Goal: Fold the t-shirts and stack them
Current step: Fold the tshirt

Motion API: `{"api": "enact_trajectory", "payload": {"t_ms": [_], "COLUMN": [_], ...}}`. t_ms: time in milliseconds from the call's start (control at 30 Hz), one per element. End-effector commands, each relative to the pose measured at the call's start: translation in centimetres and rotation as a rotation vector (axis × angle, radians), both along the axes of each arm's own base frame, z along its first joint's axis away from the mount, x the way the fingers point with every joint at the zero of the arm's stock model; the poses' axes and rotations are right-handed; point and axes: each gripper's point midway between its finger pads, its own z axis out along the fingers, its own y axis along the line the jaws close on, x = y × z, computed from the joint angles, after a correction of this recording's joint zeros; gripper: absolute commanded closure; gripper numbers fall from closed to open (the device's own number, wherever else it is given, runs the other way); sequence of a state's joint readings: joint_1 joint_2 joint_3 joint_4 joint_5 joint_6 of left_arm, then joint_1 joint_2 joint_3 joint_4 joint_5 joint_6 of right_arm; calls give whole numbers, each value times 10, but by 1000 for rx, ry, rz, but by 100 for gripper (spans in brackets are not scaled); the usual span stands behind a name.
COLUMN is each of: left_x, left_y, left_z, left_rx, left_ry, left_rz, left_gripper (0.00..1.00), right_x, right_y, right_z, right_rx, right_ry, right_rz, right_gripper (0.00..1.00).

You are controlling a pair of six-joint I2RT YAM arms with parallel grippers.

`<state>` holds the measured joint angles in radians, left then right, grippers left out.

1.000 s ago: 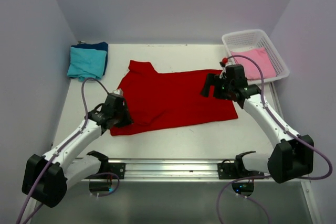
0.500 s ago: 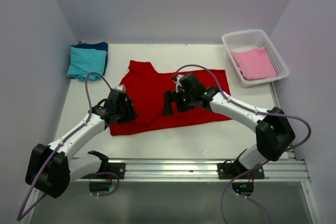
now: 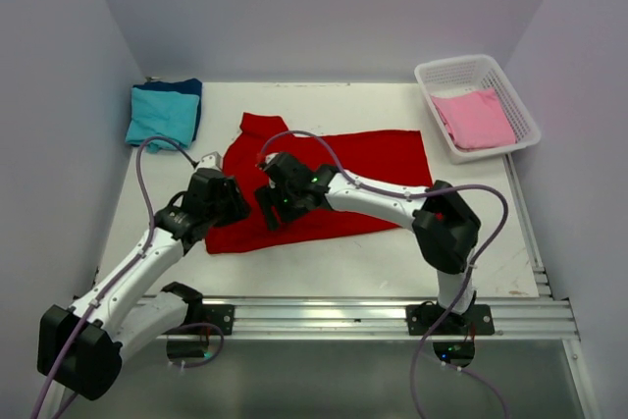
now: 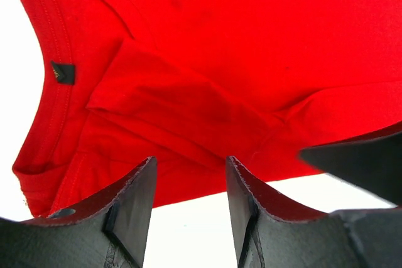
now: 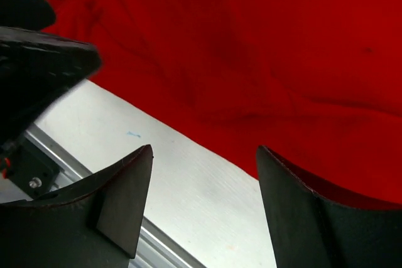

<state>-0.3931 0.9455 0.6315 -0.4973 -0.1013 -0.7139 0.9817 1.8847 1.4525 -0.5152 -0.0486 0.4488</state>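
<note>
Right pincer (image 5: 204, 149) swung beside left pincer (image 4: 190, 159), both apart above red t-shirt (image 3: 373, 159) on table (image 3: 483, 257)

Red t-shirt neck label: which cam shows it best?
Left wrist: the dark label sits clear by the red t-shirt neckline. Top external shows most of the shirt, label too small to see. Right wrist shows only plain red cloth.

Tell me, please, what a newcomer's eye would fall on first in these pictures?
First the bright red cloth t-shirt, spread out in the middle of the white table. Both arms reach over its near left part, the left gripper and the right gripper close together, jaws open. Next, the pink folded t-shirt in the white plastic lattice basket at the far right corner.
</note>
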Motion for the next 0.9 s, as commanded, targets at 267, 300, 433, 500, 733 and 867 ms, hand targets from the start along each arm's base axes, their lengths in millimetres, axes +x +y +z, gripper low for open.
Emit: {"api": "enact_trajectory", "payload": {"t_ms": [267, 300, 433, 500, 733, 867], "left_x": [0, 0, -1, -1, -7, -9], "left_y": [12, 13, 15, 15, 18, 19], "left_z": [23, 24, 30, 34, 40, 39], "left_rx": [-10, -8, -10, -17, -35, -34], "left_ry": [-74, -75, -88, -99, -114, -109], "left_rz": [76, 78, 87, 93, 114, 117], "left_gripper": [49, 49, 49, 49, 48, 48], "right_x": [-7, -7, -7, -7, -6, -8], "right_y": [6, 5, 7, 10, 24, 25], "right_z": [-16, -17, -19, -19, -28, -43], "right_rx": [-221, -228, -238, -243, -300, -331], "right_ry": [-94, -100, -108, -110, -162, -146], "right_rz": [52, 51, 59, 65, 110, 133], "right_gripper": [58, 58, 56, 55, 48, 48]}}
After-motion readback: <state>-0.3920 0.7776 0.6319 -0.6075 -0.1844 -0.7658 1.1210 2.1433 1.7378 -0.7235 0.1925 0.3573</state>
